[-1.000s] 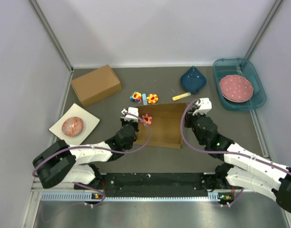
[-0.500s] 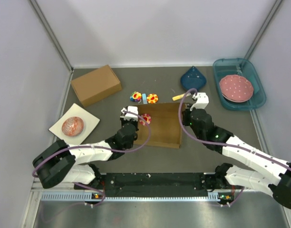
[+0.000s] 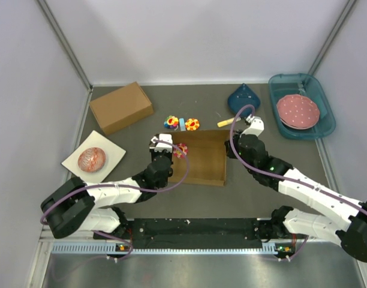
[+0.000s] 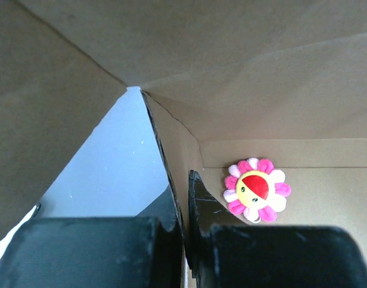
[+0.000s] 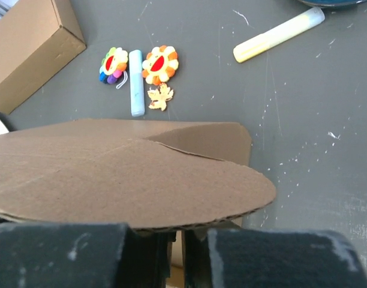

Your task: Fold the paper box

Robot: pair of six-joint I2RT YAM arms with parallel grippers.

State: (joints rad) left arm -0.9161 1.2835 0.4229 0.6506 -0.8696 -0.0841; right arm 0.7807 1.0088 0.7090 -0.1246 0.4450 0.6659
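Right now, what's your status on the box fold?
Left gripper: jaws shut on paper box wall. Right gripper: jaws shut on its rounded flap. Pink flower toy lying inside the box, in the way.

No legible text or labels

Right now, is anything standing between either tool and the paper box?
Nothing visible does. The left tool pinches the left wall of the paper box, and the right tool is closed on its right side. A pink flower toy lies inside the box, on its floor.
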